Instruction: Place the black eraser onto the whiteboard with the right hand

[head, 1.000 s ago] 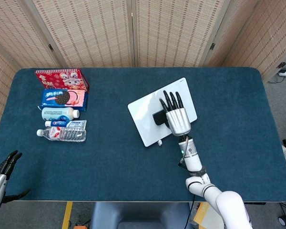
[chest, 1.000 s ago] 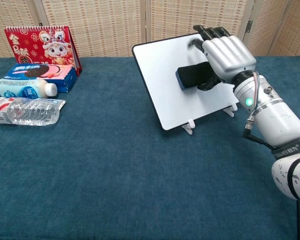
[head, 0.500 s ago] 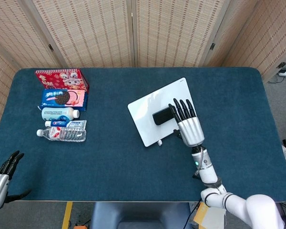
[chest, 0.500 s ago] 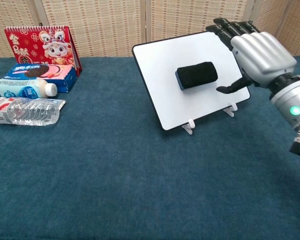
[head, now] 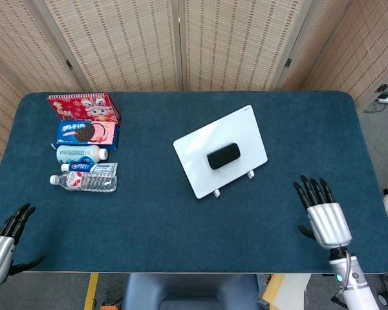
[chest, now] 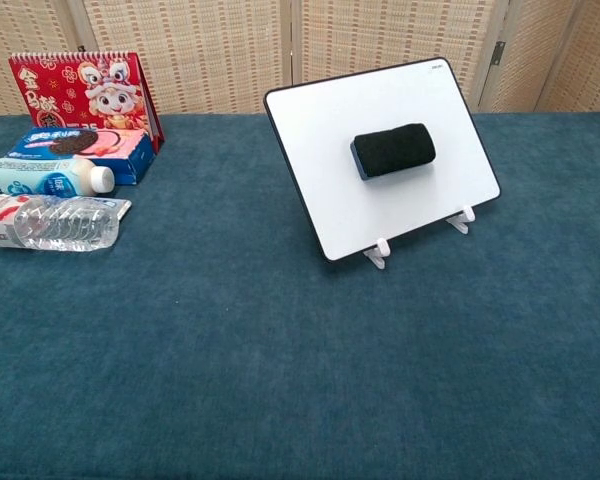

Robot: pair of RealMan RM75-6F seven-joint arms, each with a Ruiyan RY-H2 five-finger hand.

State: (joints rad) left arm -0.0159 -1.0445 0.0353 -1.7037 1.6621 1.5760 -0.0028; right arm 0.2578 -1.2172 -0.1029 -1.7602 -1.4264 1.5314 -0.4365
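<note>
In the head view, the black eraser (head: 223, 156) sits in the middle of the whiteboard (head: 200, 171), which leans back on small white feet near the middle of the blue table (head: 181, 219). Nothing is touching the eraser. The right hand (head: 322, 216) is at the lower right of the frame, well apart from the whiteboard, with its fingers (head: 310, 191) straight and a little spread, holding nothing. The left hand (head: 1, 240) is at the lower left corner, fingers also apart and holding nothing. At the upper left of the frame there is a red calendar (head: 83, 107), then a cookie box (head: 86, 134) below it, then a small white bottle (head: 81, 154), then a water bottle (head: 84, 180) lying on its side. In the chest view, the eraser (chest: 393, 150) is stuck on the tilted whiteboard (chest: 330, 190) in the upper middle of the frame. The calendar (chest: 80, 88), cookie box (chest: 80, 147), white bottle (chest: 45, 177) and water bottle (chest: 50, 222) are at the upper left. No hand shows in this view.
</note>
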